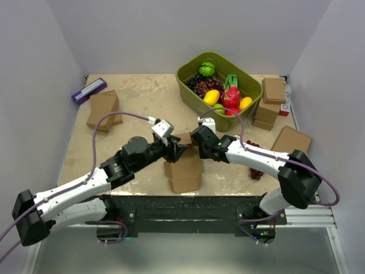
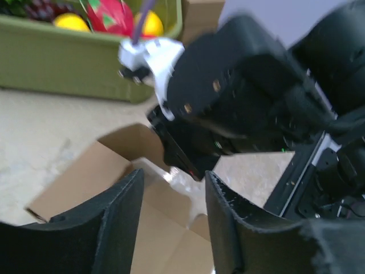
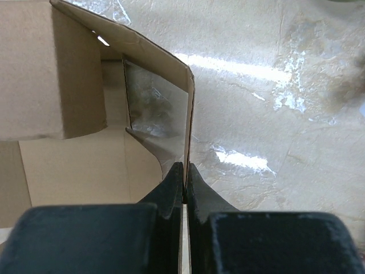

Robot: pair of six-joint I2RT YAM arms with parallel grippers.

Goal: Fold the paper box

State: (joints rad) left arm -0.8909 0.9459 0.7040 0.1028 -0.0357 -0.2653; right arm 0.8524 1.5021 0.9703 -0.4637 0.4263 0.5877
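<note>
Folding partway done: paper box (image 1: 183,170) sits front-centre on table (image 1: 142,100), one wall raised, other flaps not yet closed. Right gripper (image 3: 185,178) pinches that wall's edge; left gripper (image 2: 174,182) hovers above, fingers apart, empty.

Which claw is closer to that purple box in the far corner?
The left. The left gripper is open over the paper box mid-table, on the side toward the purple box; the right gripper pinches its flap from the right side.
</note>
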